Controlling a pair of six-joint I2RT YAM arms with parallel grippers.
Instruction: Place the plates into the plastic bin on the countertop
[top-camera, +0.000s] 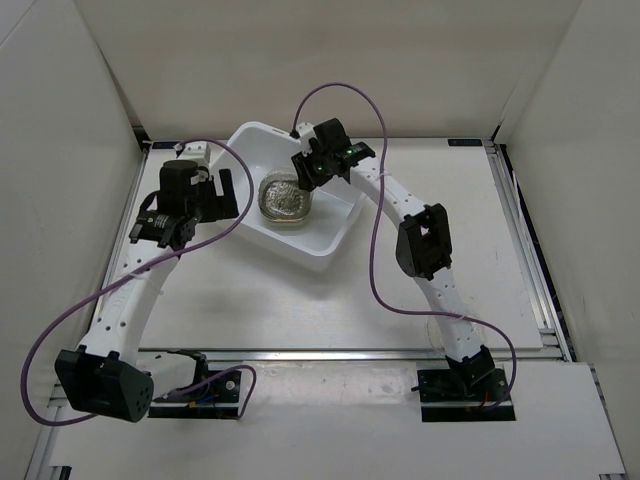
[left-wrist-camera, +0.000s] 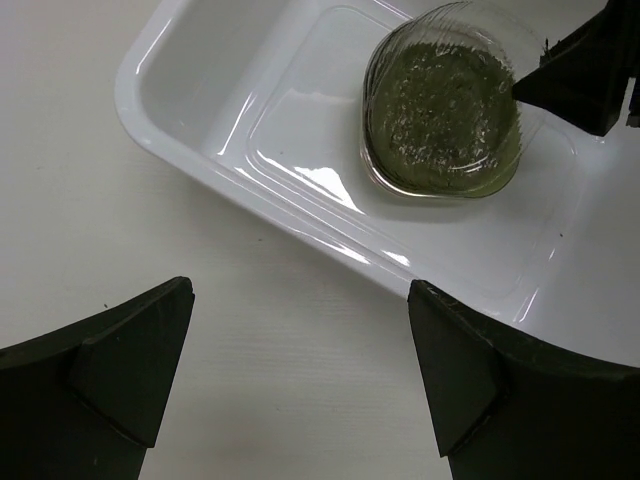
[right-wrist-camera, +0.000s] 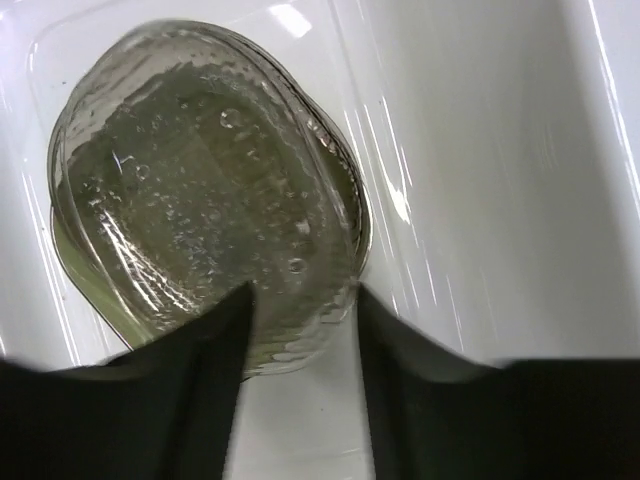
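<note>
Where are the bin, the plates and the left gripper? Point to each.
bin (left-wrist-camera: 215, 80), left wrist view, bare floor.
plates (right-wrist-camera: 200, 180), right wrist view, top plate's middle.
left gripper (left-wrist-camera: 300, 290), left wrist view, between fingertips.

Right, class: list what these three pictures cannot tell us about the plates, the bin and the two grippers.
1. How many plates: the top view is too small, and in the blurred right wrist view the glassy layers overlap.
2. The plastic bin: cut off by both wrist views' edges, and the right gripper covers part of its far rim from above.
3. The left gripper: its fingers are too small and dark to separate in the top view.
</note>
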